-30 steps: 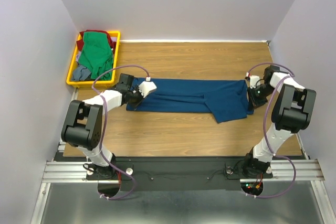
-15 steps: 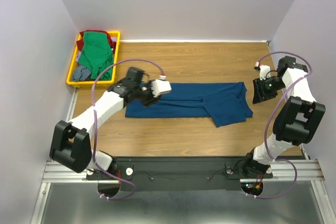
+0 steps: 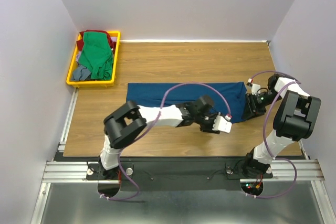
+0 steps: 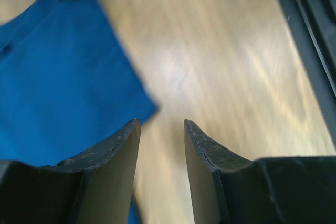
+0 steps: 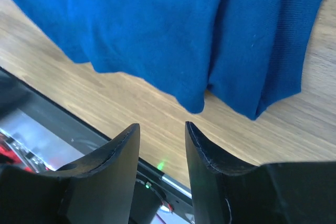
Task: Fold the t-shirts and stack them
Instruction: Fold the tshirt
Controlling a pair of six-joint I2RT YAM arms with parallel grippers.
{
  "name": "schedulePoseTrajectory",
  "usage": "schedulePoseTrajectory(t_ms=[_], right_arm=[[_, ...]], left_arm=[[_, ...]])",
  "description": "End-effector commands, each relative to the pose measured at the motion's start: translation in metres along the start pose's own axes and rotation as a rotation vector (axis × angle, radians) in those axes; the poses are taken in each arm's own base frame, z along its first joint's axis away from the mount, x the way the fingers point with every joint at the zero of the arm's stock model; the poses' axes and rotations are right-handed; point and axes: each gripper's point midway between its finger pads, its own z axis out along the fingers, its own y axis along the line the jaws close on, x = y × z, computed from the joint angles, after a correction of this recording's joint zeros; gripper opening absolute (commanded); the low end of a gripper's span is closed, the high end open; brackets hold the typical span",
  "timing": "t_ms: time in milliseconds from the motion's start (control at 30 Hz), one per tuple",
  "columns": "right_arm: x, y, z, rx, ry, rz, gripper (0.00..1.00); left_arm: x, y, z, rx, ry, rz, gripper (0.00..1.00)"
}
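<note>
A dark navy-blue t-shirt (image 3: pixel 157 94) lies flat in a long band across the middle of the table. My left gripper (image 3: pixel 219 125) has reached far to the right and hovers by the shirt's near right corner. It is open, with bare wood between its fingers (image 4: pixel 118 145) and blue cloth (image 4: pixel 58 77) just to their left. My right gripper (image 3: pixel 250 106) is at the shirt's right edge, open and holding nothing. In the right wrist view the folded blue hem (image 5: pixel 157 24) lies just beyond its fingertips (image 5: pixel 123 140). Green (image 3: pixel 96 56), dark red (image 3: pixel 94 33) and grey-blue (image 3: pixel 81 72) shirts lie heaped at the back left.
The heaped shirts sit in a yellow plastic tray (image 3: pixel 116 51) in the back left corner. The left arm's purple cable (image 3: pixel 184 85) arches over the navy shirt. The black front rail (image 3: pixel 178 163) runs along the table's near edge, and walls close in on both sides.
Both grippers have opened and let go of the navy shirt's ends. The left arm swung from the shirt's left end across to its near right corner. The right gripper rose, then dropped partway back.
</note>
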Motion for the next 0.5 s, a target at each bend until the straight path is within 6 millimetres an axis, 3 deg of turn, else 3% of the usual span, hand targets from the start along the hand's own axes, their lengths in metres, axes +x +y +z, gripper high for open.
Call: schedulePoseTrajectory(t_ms=[0, 133, 467], right_arm=[[-0.011, -0.006, 0.007, 0.015, -0.057, 0.025, 0.46], [-0.005, -0.013, 0.016, 0.014, -0.02, 0.052, 0.47], [-0.002, -0.024, 0.016, 0.078, -0.016, 0.059, 0.48]], left_arm=[[-0.056, 0.034, 0.01, -0.097, -0.142, 0.093, 0.51], [-0.051, 0.027, 0.036, -0.058, -0.131, 0.137, 0.52], [-0.026, 0.028, 0.062, -0.049, -0.071, 0.119, 0.52]])
